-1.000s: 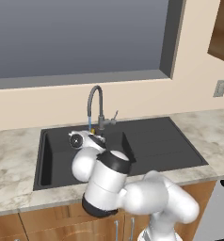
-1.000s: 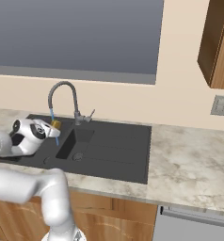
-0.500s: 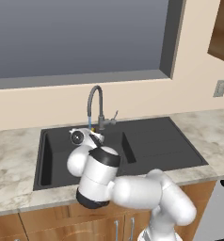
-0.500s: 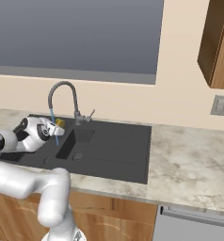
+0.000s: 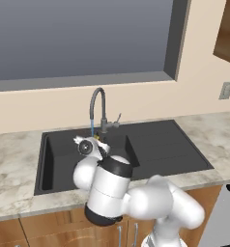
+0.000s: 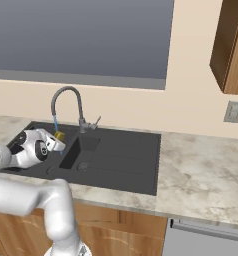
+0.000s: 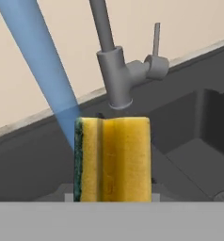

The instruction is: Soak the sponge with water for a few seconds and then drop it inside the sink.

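Yellow foam with a green scrub edge fills the grasp of the tool [image 7: 113, 200]: the sponge [image 7: 113, 159] is clamped upright between its jaws. The water [image 7: 43, 70] is seen falling just ahead of the tool and meeting the sponge's green side, over the sink [image 5: 150, 144] basin below the faucet [image 5: 98, 110]. The soaking step is judged to be in hand. Next, the jaws would need to be parted so the sponge drops into the basin beneath. No brand, label or writing can be read.
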Controlling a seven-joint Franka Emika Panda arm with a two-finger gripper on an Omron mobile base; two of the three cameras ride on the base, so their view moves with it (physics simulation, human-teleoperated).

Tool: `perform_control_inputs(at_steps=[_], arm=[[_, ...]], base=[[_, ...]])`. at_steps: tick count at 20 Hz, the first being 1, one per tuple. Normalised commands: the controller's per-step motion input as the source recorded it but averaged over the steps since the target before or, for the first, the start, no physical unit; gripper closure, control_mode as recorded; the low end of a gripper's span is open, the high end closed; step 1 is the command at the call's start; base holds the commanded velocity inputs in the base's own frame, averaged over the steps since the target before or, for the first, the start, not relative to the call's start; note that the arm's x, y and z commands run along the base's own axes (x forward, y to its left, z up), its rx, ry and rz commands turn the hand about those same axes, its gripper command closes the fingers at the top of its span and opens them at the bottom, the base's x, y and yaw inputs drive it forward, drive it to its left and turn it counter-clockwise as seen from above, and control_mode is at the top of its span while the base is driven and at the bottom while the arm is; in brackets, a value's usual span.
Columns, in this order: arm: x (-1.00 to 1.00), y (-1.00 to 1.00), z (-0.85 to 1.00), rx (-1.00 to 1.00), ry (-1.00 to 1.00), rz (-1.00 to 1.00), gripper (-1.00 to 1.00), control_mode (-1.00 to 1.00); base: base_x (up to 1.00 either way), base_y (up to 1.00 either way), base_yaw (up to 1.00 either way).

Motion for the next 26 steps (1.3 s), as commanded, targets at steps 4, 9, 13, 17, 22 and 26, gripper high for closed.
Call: perform_control_inputs(at_steps=[4,9,13,17,22,26], arm=[[-0.26,0.05,0.23,0.03,0.0,0.0,1.0,-1.0],[0.0,0.0,0.22,0.0,0.0,0.0,1.0,-1.0],[0.03,0.0,0.03,0.0,0.05,-0.01,1.0,-1.0],[-0.16,0.05,0.22,0.1,0.0,0.0,1.0,-1.0],[-0.21,0.16,0.22,0.16,0.0,0.0,1.0,-1.0],[-0.21,0.25,0.25,0.16,0.0,0.02,1.0,-1.0]], base=[[0.0,0.0,0.0],[0.0,0.0,0.0],[0.0,0.0,0.0],[0.0,0.0,0.0],[0.0,0.0,0.0],[0.0,0.0,0.0]])
